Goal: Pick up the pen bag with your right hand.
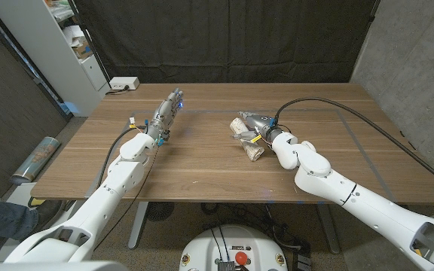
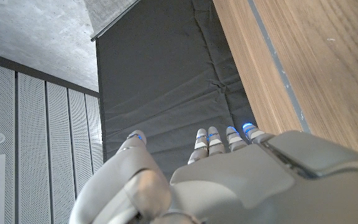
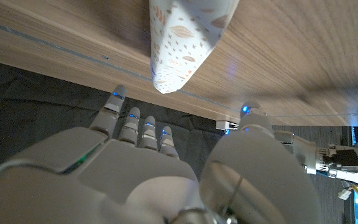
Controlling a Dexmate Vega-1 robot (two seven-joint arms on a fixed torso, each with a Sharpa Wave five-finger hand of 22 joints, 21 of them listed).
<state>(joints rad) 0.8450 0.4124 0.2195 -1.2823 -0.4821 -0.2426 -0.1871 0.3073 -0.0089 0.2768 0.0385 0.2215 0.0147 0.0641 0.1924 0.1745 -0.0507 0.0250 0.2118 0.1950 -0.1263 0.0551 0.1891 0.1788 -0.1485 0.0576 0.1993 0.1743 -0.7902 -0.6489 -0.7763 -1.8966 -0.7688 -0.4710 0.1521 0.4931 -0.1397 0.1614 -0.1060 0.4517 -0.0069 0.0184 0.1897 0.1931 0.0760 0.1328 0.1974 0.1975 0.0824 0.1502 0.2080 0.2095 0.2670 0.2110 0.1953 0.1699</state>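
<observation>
Wood-grain desk [image 1: 202, 162] under both my arms, dark curtain [image 1: 224, 38] hanging behind its far edge. Far left, off the desk, a white shelf unit [image 1: 66, 45] stands against the wall, and a shiny rolled item [image 1: 36, 158] lies lower down beside the desk's left edge. A small white box [image 1: 124, 83] sits at the desk's far left corner. My left hand [image 1: 168, 111] is stretched out over the left half of the desk, fingers [image 2: 219, 140] straight and slightly apart, nothing in it; the left wrist view shows them reaching toward the curtain past the desk edge. Right of centre lies the pen bag [image 1: 249, 139], cream cloth with a small leaf print, on the desk surface with its length running toward me. My right hand [image 1: 253, 124] is over the bag's far end, not touching it yet. In the right wrist view the bag's patterned end [image 3: 182, 43] lies on the wood beyond my fingertips [image 3: 138, 124], thumb apart from the others, fingers not closed round it. No grip is made yet.
</observation>
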